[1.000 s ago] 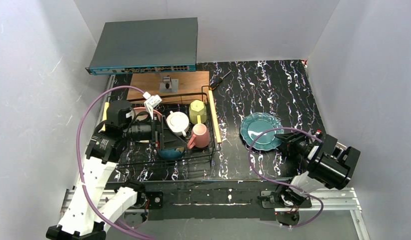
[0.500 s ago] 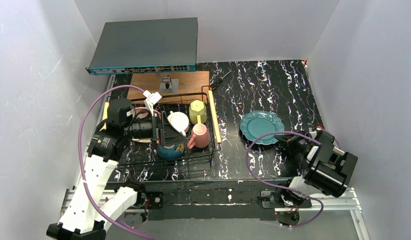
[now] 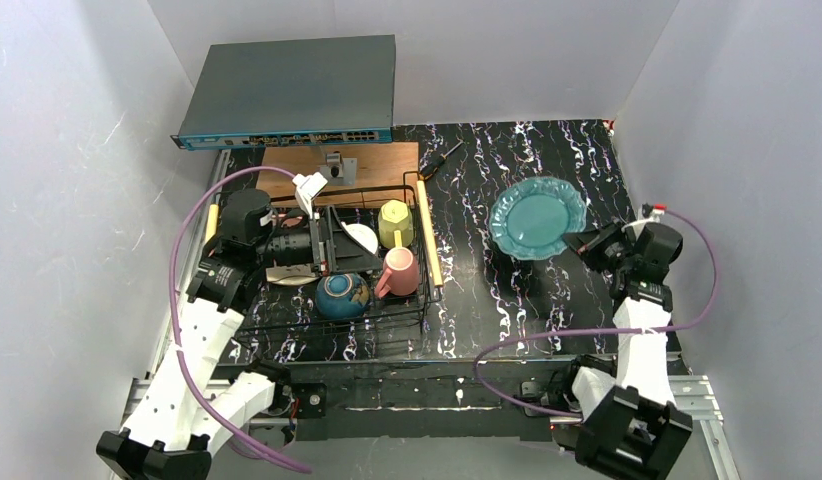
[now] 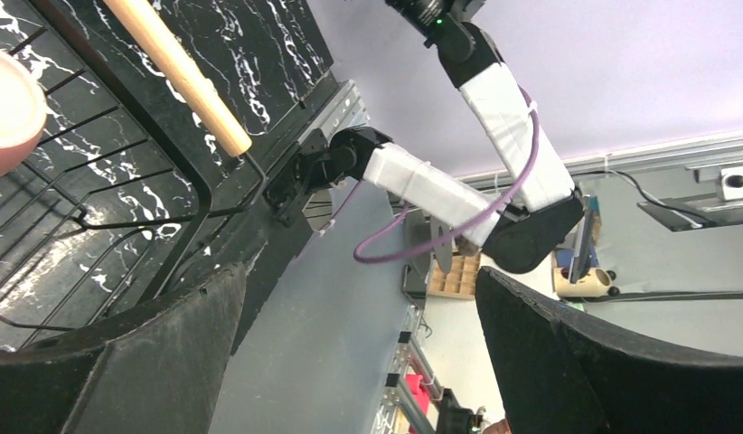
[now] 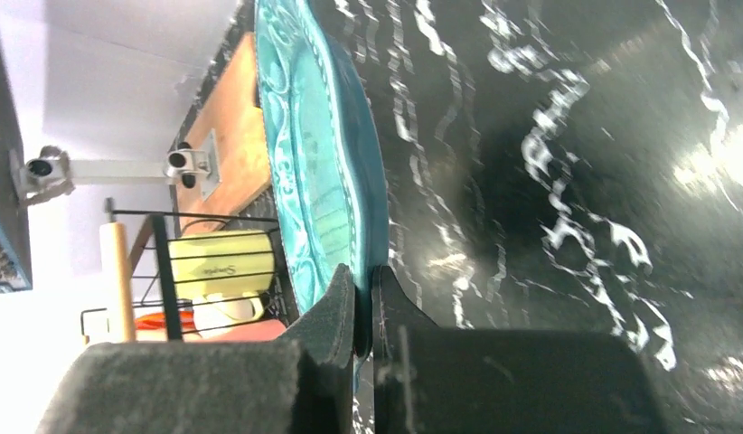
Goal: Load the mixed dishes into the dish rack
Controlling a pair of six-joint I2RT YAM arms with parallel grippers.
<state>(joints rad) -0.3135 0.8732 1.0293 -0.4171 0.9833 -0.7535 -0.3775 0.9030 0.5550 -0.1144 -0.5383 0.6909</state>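
The black wire dish rack (image 3: 419,300) with wooden rod handles (image 3: 428,243) stands left of centre. In it are the yellow-green mug (image 3: 394,223), pink mug (image 3: 399,271), tilted white cup (image 3: 363,236), blue-teal bowl (image 3: 340,294) and a cream plate edge (image 3: 285,275). The orange plate shows only as a sliver through the rack wires in the right wrist view (image 5: 164,321). My left gripper (image 3: 337,250) is open and empty over the rack's middle (image 4: 359,276). My right gripper (image 3: 587,243) is shut on the rim of the teal plate (image 3: 538,217), held tilted above the table (image 5: 327,181).
A grey network switch (image 3: 292,90) sits at the back. In front of it lies a brown wooden board (image 3: 367,160) bearing a small metal part (image 3: 337,167). A black tool (image 3: 442,157) lies next to the board. White walls close in both sides.
My right gripper has lifted the teal plate off the table and carried it back and up. My left gripper has drawn back from the bowl, which now shows whole. It now hides more of the white cup.
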